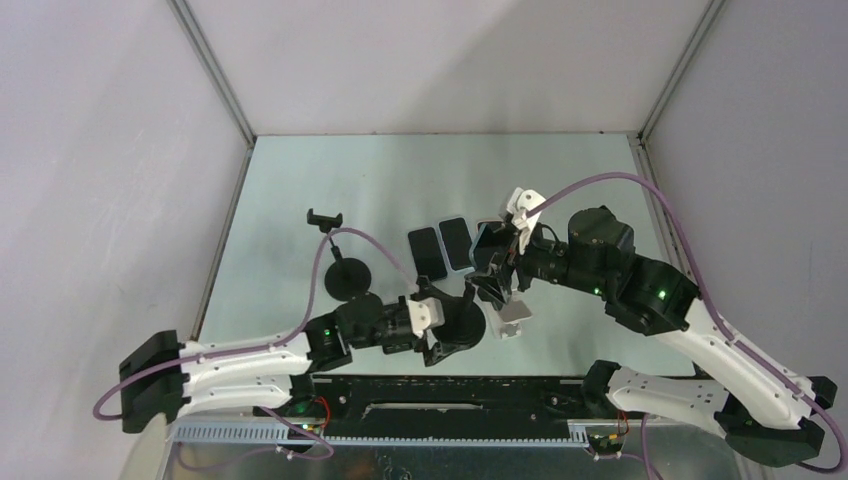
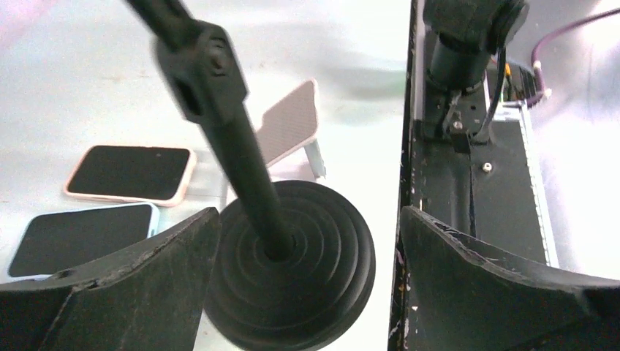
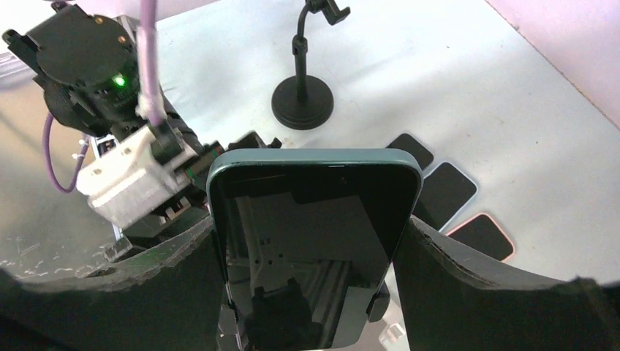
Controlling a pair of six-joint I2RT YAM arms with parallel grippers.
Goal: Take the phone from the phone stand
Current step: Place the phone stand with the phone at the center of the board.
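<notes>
The phone (image 3: 314, 241), black screen in a teal case, stands upright in the clamp of a black phone stand (image 2: 241, 146). My right gripper (image 3: 307, 227) is closed on the phone's two long edges; in the top view it (image 1: 492, 262) is near mid-table. The stand's clamp arms (image 3: 376, 300) still hold the phone lower down. My left gripper (image 2: 308, 219) is open and straddles the stand's round ribbed base (image 2: 292, 263); its left finger (image 2: 146, 278) is at the base's edge and its right finger (image 2: 475, 278) stands apart. In the top view the left gripper (image 1: 450, 325) is at the base (image 1: 468, 325).
A second, empty black stand (image 1: 340, 272) is at the left, also in the right wrist view (image 3: 302, 102). Three phones (image 1: 457, 243) lie flat behind, among them a pink-cased one (image 2: 131, 172) and a light-blue one (image 2: 80, 238). A small white stand (image 1: 512, 318) sits near the front rail (image 2: 468, 183).
</notes>
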